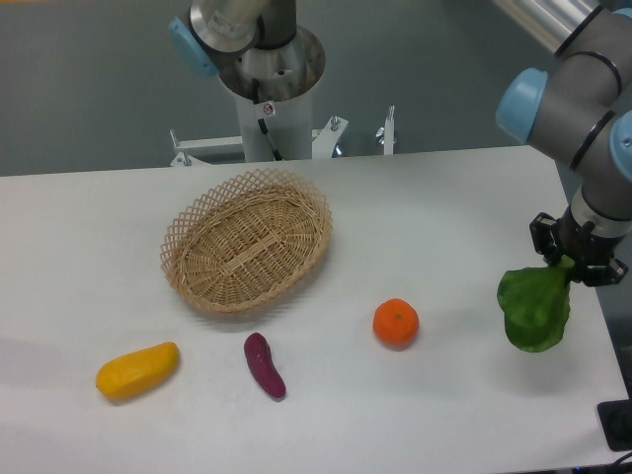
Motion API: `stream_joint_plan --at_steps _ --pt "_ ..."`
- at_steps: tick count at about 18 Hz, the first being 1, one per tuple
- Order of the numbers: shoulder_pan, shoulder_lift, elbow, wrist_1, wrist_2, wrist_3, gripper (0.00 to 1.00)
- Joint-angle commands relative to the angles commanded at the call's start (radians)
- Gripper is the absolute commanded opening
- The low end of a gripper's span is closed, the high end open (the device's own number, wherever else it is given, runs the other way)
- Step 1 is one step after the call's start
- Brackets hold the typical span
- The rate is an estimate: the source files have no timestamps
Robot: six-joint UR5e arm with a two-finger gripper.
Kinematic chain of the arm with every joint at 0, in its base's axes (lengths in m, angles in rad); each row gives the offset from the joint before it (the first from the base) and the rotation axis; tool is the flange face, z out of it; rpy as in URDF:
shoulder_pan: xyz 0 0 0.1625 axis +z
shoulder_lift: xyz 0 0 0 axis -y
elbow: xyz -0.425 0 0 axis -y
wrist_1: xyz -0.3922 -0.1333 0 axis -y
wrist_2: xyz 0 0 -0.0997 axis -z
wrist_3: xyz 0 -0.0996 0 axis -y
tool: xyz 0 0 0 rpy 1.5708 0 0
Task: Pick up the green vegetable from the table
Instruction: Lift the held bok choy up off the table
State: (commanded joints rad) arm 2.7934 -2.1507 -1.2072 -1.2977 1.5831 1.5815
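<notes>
The arm [583, 94] is built of smooth grey cylindrical segments, with a brushed silver tube at the top right corner. Its joints carry light blue round caps. The wrist narrows to a black gripper [573, 259] of angular, blocky parts. Behind the table stands the base column [265, 79], silver-grey and round, with a blue cap, a black cable, and a small label (red and white).
</notes>
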Motion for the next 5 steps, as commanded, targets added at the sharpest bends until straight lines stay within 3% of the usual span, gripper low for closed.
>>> stream_joint_plan --at_steps 5 --pt "-0.002 0.000 -0.003 0.002 -0.002 0.000 0.23"
